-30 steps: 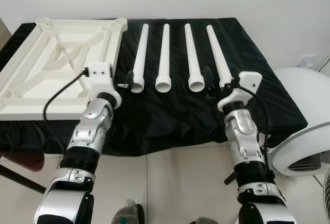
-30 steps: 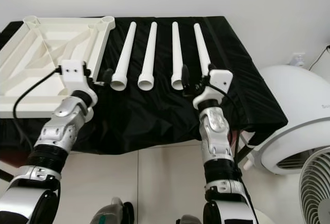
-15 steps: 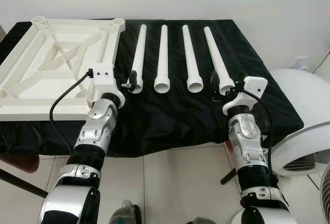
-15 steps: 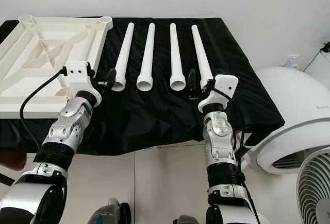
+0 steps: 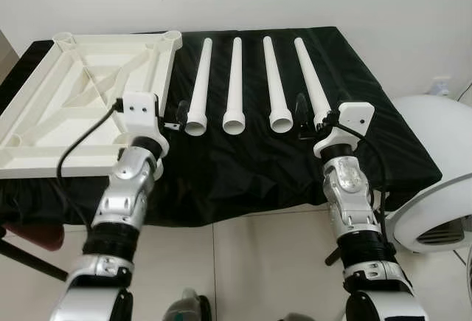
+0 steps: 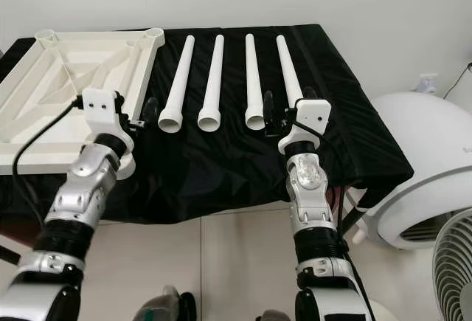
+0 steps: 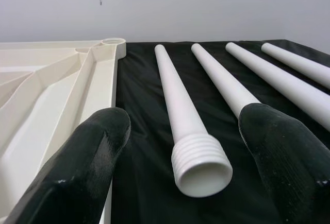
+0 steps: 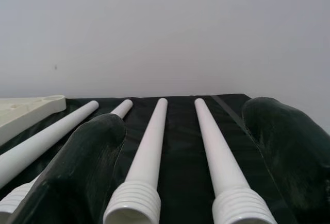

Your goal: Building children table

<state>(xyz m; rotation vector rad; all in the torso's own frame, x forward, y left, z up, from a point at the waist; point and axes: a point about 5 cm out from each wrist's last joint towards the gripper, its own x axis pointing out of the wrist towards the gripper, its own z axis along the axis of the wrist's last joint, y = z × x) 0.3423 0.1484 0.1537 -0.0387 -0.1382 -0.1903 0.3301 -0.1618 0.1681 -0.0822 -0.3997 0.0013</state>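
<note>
An upside-down white table top [image 5: 81,92] lies on the left of a black-covered table [image 5: 243,159]. Beside it several white legs lie side by side, threaded ends towards me. My left gripper [image 5: 179,114] is open at the near end of the leftmost leg [image 5: 199,77]. In the left wrist view that leg's threaded end [image 7: 201,170] lies between the two black fingers [image 7: 87,167], untouched. My right gripper [image 5: 310,111] is open at the near end of the rightmost leg [image 5: 308,77]. The right wrist view shows two threaded ends [image 8: 242,208] low between its fingers [image 8: 93,157].
A white wall runs right behind the table. A large white rounded appliance [image 5: 435,166] and a fan [image 6: 453,262] stand on the tiled floor to the right. A dark red object [image 5: 29,232] sits under the table's left end. The cloth hangs over the front edge.
The head view has swayed a little sideways and back. Both grippers stay open at the near ends of the outer legs; no leg has moved.
</note>
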